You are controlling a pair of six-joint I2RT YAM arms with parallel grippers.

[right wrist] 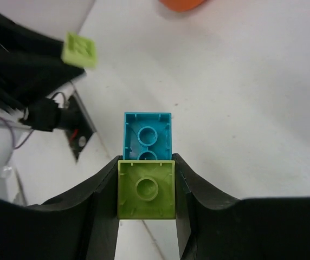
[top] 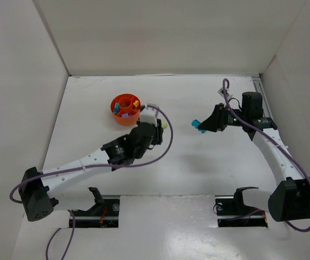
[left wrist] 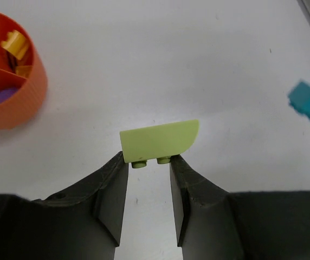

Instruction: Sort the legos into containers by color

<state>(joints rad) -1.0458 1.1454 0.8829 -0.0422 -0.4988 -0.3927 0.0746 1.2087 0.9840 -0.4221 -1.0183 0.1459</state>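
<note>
I'm driving what looks like a robotics lab test bench, not a home or a shop. A white-painted table [top: 198,179] is boxed in by plain white panels [top: 166,32] at the back and both sides. Two robot arms [top: 84,162] sit at cut-outs [top: 98,208] along the bottom edge, trailing loose purple cables [top: 170,136]. The props are toys: a small orange dish [top: 121,119], upper left of centre, and plastic bricks [right wrist: 147,135].
</note>
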